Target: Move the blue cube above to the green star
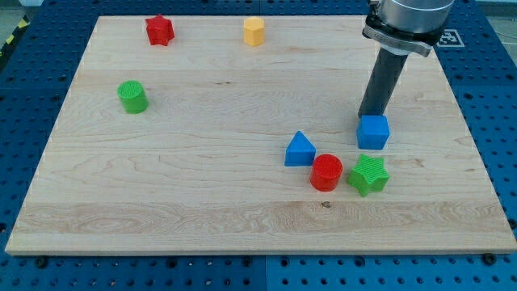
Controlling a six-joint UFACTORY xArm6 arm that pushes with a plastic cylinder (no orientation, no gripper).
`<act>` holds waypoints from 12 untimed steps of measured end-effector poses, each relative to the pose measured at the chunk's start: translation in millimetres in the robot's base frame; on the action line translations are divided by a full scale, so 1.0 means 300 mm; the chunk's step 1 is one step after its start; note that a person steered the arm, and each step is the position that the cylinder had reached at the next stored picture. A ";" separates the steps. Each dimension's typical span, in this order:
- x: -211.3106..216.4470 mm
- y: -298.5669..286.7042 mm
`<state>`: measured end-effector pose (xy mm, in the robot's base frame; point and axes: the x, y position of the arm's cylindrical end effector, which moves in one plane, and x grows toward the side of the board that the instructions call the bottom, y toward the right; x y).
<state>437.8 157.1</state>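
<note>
The blue cube [373,132] sits on the wooden board at the view's right of centre. The green star [368,175] lies just below it, a small gap between them. My tip [368,115] stands at the cube's top edge, touching or nearly touching it from the view's top side. The dark rod rises from there to the arm at the view's top right.
A red cylinder [327,172] sits just left of the green star, and a blue triangle [300,149] left of that. A green cylinder [132,96] stands at the left. A red star [159,31] and a yellow block [254,31] are near the top edge.
</note>
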 end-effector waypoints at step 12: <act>0.088 -0.030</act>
